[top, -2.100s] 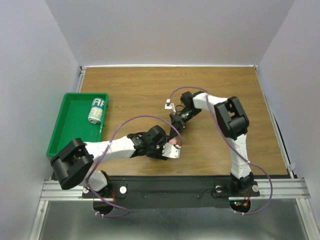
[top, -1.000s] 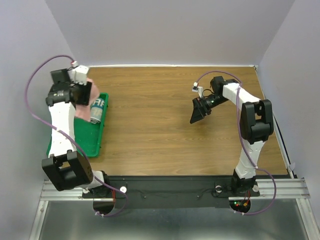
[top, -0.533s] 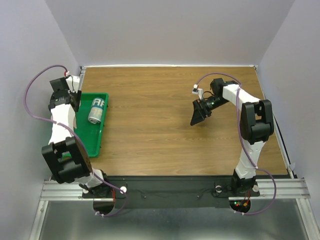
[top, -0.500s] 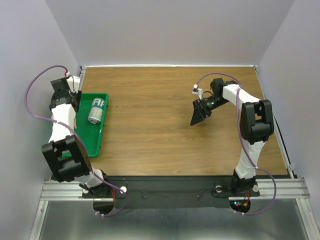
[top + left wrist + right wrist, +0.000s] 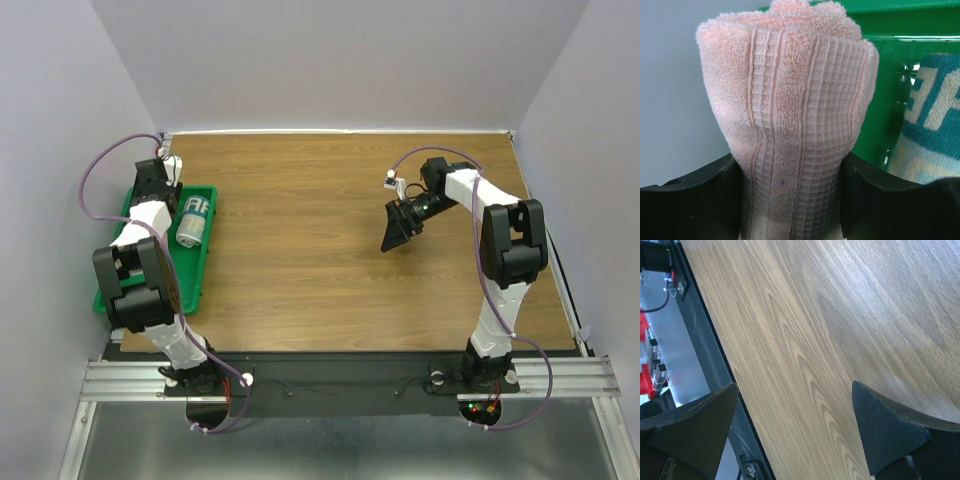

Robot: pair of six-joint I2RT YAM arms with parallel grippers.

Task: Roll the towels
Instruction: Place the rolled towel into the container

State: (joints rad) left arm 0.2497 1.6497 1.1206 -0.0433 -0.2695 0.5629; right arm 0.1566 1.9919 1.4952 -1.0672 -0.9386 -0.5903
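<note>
The wooden table (image 5: 330, 200) carries a green tray (image 5: 204, 262) at its left edge. At the tray's far end, against the right wall, lies a rolled towel in teal and cream (image 5: 193, 220). Its long axis runs roughly from near to far, slightly tilted. The left arm reaches over that same end of the tray. The left gripper (image 5: 790, 170) is clamped on the salmon-pink terry towel (image 5: 790, 125), a black finger pressing each side of the roll. The pink roll's long axis runs straight out along the fingers, and its rounded end points at the tray's green wall. The teal roll sits just to its right. From above, the pink towel is hidden under the wrist. The right gripper (image 5: 397, 232) hangs above bare wood mid-table, its jaws spread wide with nothing between them.
</note>
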